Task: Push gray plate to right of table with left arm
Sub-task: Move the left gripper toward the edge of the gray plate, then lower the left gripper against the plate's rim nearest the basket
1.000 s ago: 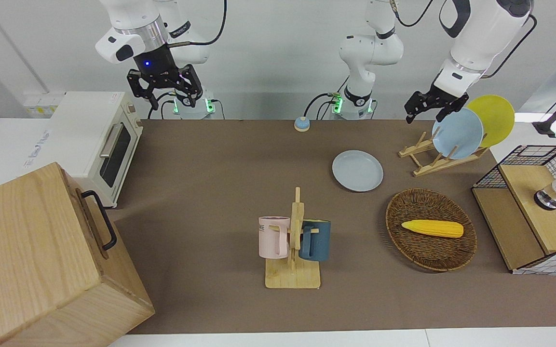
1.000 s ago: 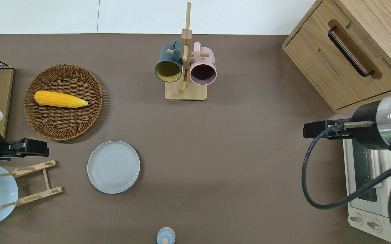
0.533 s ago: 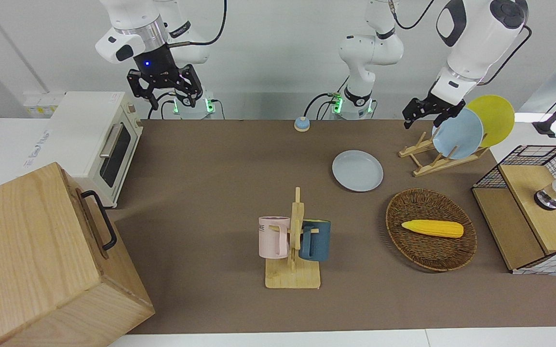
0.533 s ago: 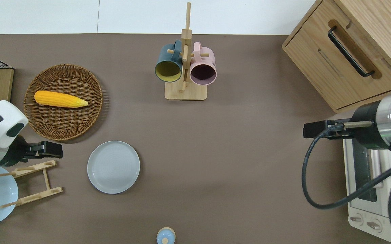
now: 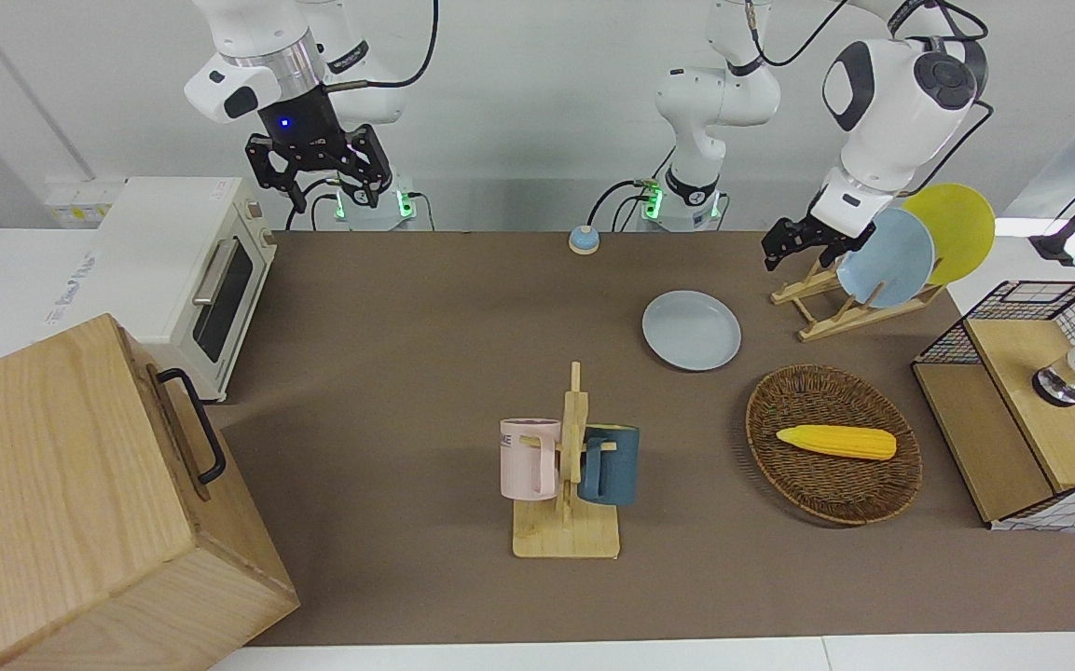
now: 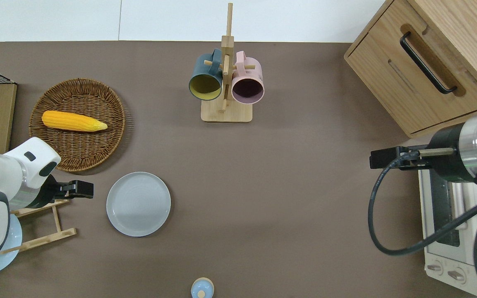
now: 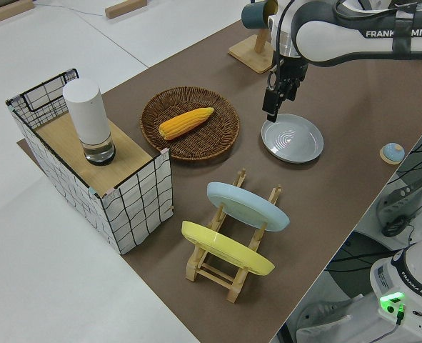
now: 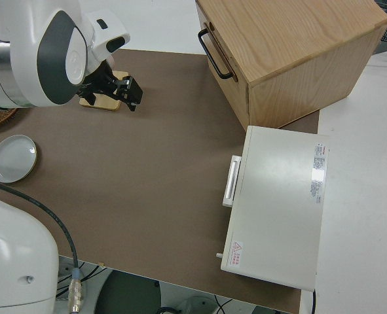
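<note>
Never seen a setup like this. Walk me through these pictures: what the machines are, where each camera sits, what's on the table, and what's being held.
Two white robot arms stand at a brown table, each ending in a two-finger pincer. The views are from across the table, straight above, and each end.

The left pincer, holding nothing, hangs just beside the gray plate, which lies flat and untouched. The right arm is parked with its pincer open.

Also there: a rack with blue and yellow plates, a basket holding corn, a mug stand, a toaster oven, and a wooden cabinet.
</note>
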Controlling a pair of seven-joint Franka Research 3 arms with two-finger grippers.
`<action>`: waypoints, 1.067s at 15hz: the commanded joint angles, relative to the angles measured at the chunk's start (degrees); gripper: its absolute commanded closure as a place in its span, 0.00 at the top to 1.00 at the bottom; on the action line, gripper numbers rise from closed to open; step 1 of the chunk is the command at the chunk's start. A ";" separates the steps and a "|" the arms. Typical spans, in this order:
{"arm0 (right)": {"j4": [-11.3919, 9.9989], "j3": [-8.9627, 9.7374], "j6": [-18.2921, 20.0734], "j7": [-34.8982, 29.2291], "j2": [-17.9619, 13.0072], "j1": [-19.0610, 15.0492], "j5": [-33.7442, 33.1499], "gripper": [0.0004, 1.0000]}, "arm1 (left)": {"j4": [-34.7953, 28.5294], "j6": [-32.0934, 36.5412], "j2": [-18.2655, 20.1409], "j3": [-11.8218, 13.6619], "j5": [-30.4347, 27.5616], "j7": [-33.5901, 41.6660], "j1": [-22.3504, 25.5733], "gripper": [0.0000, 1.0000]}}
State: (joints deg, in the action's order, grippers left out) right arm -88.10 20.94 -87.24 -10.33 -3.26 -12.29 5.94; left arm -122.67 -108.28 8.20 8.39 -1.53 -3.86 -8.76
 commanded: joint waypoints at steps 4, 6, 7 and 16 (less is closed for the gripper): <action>0.83 0.15 0.31 -0.12 0.36 -0.37 0.92 1.00 | -8.89 -8.16 1.91 0.31 -0.50 -0.62 -0.91 0.99; 0.83 0.15 0.31 -0.12 0.36 -0.37 0.92 1.00 | -11.53 -10.89 2.00 0.31 -0.50 -0.62 -0.91 0.99; 0.83 0.15 0.31 -0.12 0.36 -0.37 0.92 1.00 | -12.41 -11.94 2.00 0.31 -0.50 -0.62 -0.91 0.99; 0.83 0.15 0.31 -0.12 0.36 -0.37 0.92 1.00 | -22.08 -25.65 0.94 0.22 -0.50 -0.71 -1.35 0.99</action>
State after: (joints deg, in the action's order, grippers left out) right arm -88.10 20.94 -87.24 -10.33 -3.26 -12.29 5.94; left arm -140.82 -129.33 8.27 8.18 -1.53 -3.87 -8.83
